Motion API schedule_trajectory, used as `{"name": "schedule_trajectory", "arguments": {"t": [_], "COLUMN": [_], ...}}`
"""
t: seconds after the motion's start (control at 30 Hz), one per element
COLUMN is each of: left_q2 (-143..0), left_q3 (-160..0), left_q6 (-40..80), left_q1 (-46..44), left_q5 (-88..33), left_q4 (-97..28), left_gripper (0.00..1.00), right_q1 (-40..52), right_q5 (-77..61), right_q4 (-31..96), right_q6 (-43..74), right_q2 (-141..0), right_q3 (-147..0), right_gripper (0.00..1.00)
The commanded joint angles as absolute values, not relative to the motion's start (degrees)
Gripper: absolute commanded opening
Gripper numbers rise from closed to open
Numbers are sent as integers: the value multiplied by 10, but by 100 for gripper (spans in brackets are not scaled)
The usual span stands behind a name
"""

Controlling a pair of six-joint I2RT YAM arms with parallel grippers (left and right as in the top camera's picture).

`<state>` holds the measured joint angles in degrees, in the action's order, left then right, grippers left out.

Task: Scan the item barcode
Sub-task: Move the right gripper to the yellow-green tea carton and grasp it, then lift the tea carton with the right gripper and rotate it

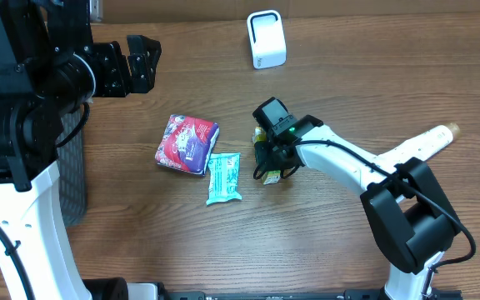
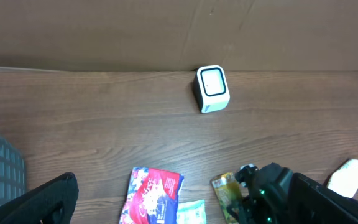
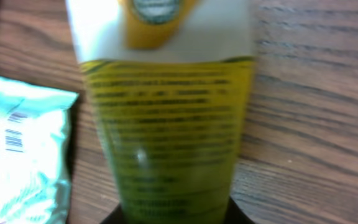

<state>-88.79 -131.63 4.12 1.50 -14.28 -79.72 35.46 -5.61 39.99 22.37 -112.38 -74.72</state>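
Left fingers (image 2: 45, 200) spread wide, empty | right fingers (image 1: 267, 157) down over yellow-green packet (image 3: 166, 124) on tabletop (image 1: 348, 75), grip cannot tell | white scanner (image 1: 267, 39) well apart

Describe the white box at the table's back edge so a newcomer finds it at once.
On the brown wooden table, look to the far edge, near the middle. A small white rounded box with a dark-outlined window stands there alone. Unlike the red-and-purple packet and teal packet lying flat nearer the front, it is a rigid upright box.
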Motion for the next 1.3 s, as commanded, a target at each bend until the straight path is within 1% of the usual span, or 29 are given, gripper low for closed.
{"name": "schedule_trajectory", "arguments": {"t": [0.0, 0.07, 0.2, 0.37, 0.5, 0.67, 0.83, 0.93, 1.0, 1.1, 1.27], "left_q2": [-889, -889, -889, -889, -889, -889, -891, -891, -891, -891, -891], "left_q3": [-1322, -1322, -1322, -1322, -1322, -1322, -1322, -1322, -1322, -1322, -1322], "left_q6": [32, 32, 32, 32, 32, 32, 32, 32, 32, 32, 32], "left_q1": [16, 16, 16, 16, 16, 16, 15, 15, 15, 15, 15], "left_q5": [-142, -142, -142, -142, -142, -142, -142, -142, -142, -142, -142], "left_q4": [-795, -795, -795, -795, -795, -795, -795, -795, -795, -795, -795], "left_gripper": [100, 100, 100, 100, 100, 100, 100, 99, 100, 100, 100], "right_q1": [340, 325, 280, 192, 123, 75, 49, 43, 39, 28, 2], "right_q5": [-114, -163, -303, -573, -757, -901, -900, -900, -900, -900, -900], "right_q4": [397, 397, 396, 386, 389, 381, 382, 371, 347, 300, 191], "right_q6": [228, 227, 215, 151, 110, 80, 93, 139, 191, 306, 530], "right_q2": [-1108, -1094, -1064, -1048, -1048, -1048, -1048, -1048, -1048, -1048, -1048], "right_q3": [-752, -754, -755, -755, -754, -754, -755, -755, -755, -755, -755], "right_gripper": [10, 8, 7, 7, 7, 7, 6, 4, 4, 4, 3]}}
